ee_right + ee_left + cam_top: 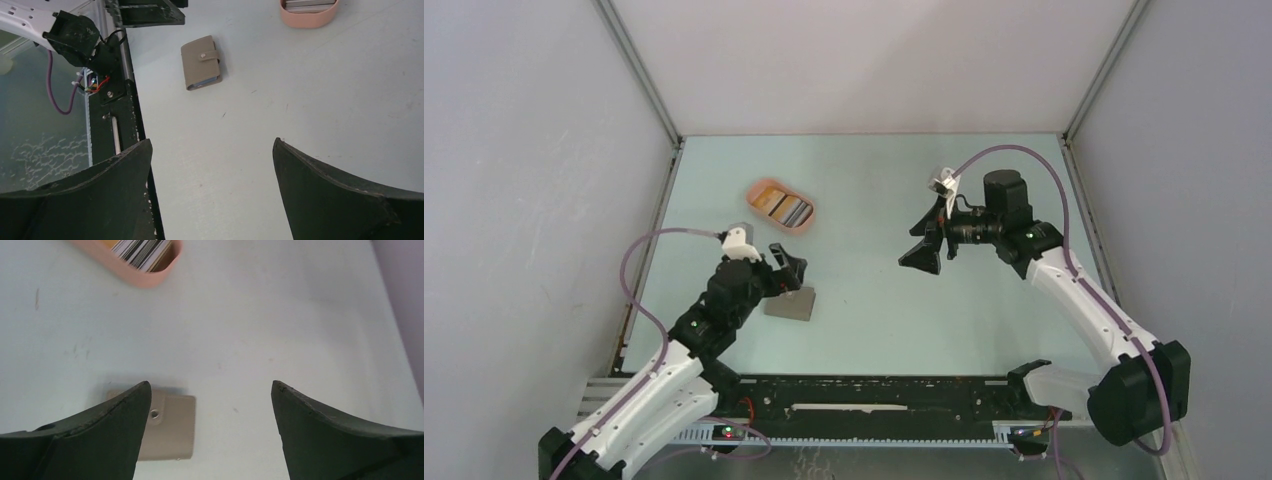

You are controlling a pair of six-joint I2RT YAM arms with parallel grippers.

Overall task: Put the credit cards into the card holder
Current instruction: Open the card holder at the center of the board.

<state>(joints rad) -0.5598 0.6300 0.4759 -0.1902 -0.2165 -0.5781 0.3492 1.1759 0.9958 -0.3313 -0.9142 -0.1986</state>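
Left gripper [789,265] hangs with its jaws spread wide and nothing between them, right over the far edge of the card holder [790,304]. That is the relation to watch. From its own wrist camera, the card holder sits low and off to the left finger's side, partly tucked beneath that finger, not centred in the gap. It lies flat on the desk [874,320], folded shut, with the snap tab fastened across its face. It is oblong, with its long axis running roughly left to right. The right gripper [927,240] is also wide and empty, well apart from the card holder on the gripper's left side, so the left arm is clearly the nearer one. The credit cards [784,207] sit beyond the card holder, away from the arm bases, stacked in a peach oval tray [145,276]. Count: one card holder, one tray, two empty grippers. One yellow-orange card shows beside several dark striped ones — the stack is too tight for an exact number. My read: the holder needs opening before any card goes in.
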